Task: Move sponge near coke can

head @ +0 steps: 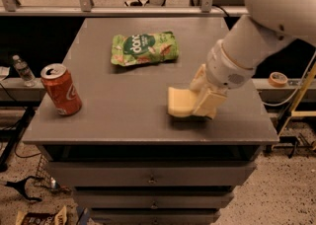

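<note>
The pale yellow sponge (179, 101) is at the right front of the grey table (123, 120), held between the cream fingers (210, 104) of my gripper (197, 101), which is shut on its right end. The sponge is at or just above the table top. The white arm comes down from the upper right. The red coke can (61, 90) stands upright near the table's left front edge, well to the left of the sponge.
A green snack bag (144, 48) lies at the back middle of the table. A small clear water bottle (22, 68) stands on a lower shelf to the left. A tape roll (279, 77) lies off to the right. Drawers sit below the table's front edge.
</note>
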### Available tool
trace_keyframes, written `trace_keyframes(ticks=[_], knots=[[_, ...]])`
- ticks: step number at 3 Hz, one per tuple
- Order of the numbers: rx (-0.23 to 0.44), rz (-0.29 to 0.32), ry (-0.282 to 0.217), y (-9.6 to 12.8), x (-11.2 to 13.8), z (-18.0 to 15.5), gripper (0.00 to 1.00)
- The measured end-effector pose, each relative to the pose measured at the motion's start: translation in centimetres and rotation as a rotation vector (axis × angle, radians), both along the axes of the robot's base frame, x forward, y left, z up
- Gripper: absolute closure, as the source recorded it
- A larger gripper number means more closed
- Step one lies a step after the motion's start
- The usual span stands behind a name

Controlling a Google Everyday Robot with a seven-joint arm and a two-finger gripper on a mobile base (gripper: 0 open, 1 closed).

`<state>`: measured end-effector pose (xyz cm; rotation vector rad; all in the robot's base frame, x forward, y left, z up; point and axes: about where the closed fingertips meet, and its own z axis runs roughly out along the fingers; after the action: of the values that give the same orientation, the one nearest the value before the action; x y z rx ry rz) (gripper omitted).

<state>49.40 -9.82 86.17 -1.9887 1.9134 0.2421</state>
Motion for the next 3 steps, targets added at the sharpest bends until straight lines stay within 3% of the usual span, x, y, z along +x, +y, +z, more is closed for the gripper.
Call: trace_keyframes(ticks=[1,3], knots=[[0.009,0.142,-0.014,4.8,0.0,0.2,1.0],[0.001,0.316,0.007,11.9,0.6,-2.4,1.0]])
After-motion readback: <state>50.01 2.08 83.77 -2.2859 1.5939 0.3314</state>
